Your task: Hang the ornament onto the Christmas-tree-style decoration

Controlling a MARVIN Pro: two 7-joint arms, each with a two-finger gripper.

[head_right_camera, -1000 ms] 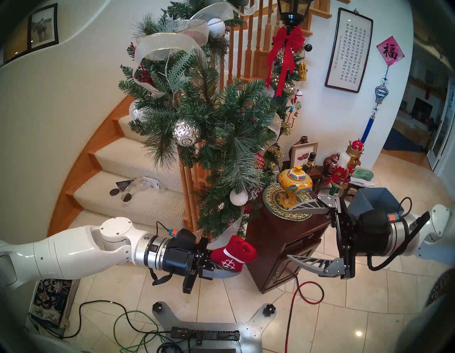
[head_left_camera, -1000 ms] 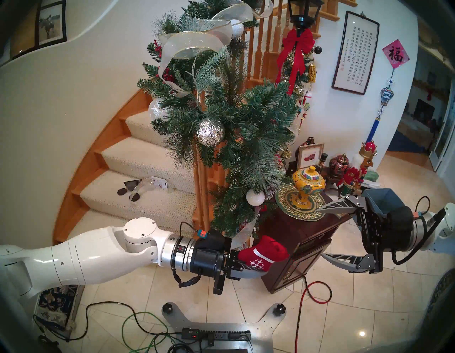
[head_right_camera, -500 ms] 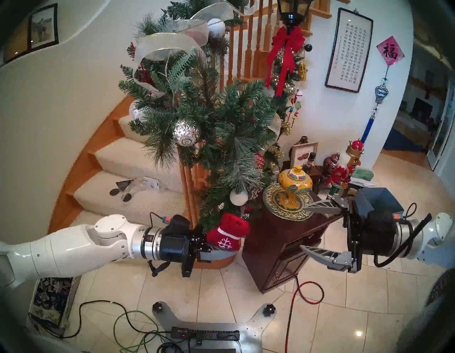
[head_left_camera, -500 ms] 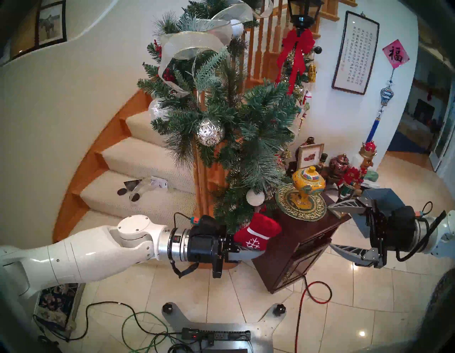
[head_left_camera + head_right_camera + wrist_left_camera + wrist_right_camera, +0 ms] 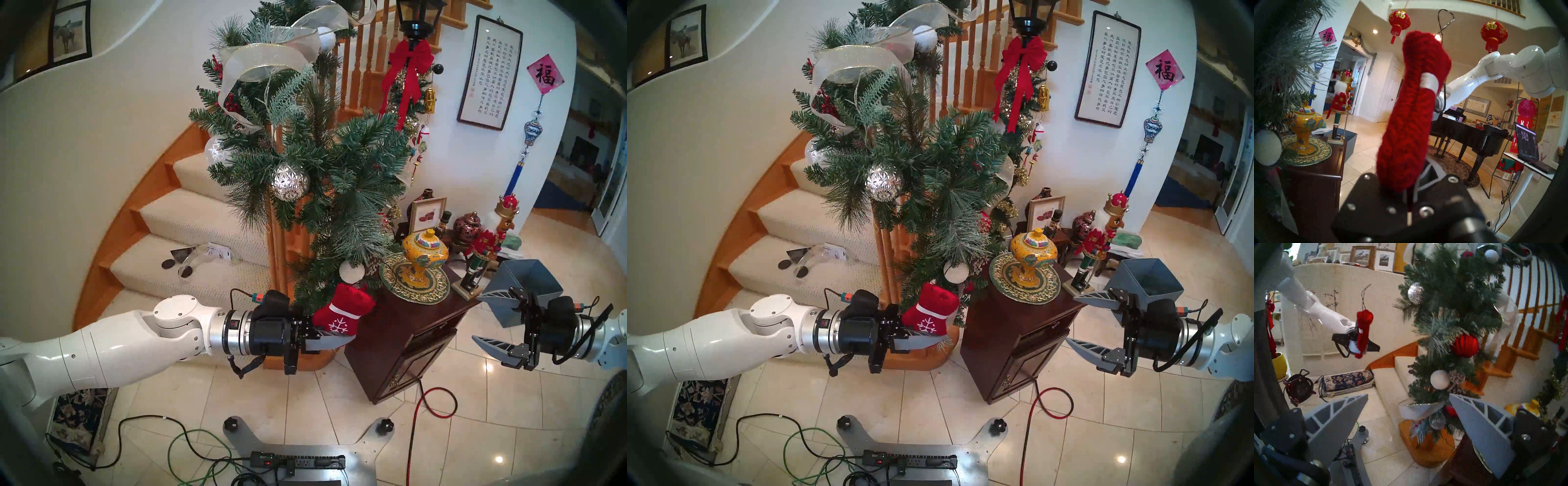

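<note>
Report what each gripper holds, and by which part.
The left gripper pinches the red mitten by its lower, fingertip end, cuff pointing up. The right gripper is open and holds nothing.

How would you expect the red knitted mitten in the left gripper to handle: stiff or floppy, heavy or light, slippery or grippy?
The red mitten is knitted, so probably soft and squashable. It stands up from the left gripper without drooping, which suggests it is light with some body. Its fuzzy knit likely grips the fingers well and may snag on the garland needles.
</note>
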